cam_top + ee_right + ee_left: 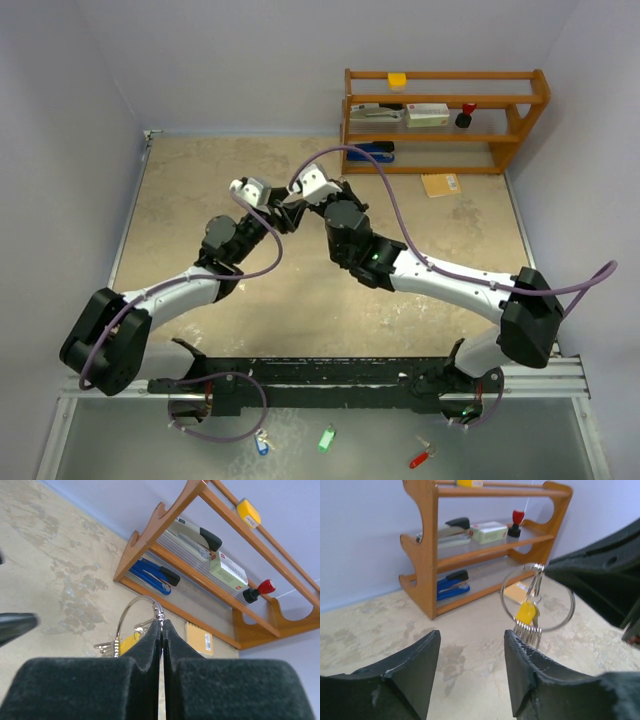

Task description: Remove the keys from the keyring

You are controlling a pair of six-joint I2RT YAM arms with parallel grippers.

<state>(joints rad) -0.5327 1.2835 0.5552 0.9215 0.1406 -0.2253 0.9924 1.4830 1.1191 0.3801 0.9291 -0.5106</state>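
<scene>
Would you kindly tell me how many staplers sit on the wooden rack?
2: a grey and black stapler on the middle shelf of the wooden rack, and a blue stapler on the bottom shelf. No others are visible.

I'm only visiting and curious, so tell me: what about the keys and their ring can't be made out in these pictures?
- Right wrist view: the right end effector pinches the keyring, and its own fingers cover most of the ring and the keys.
- Left wrist view: the silver keys under the yellow-headed key are bunched and blurred, so they can't be counted.
- Top view: the keyring and keys are too small to pick out.
</scene>
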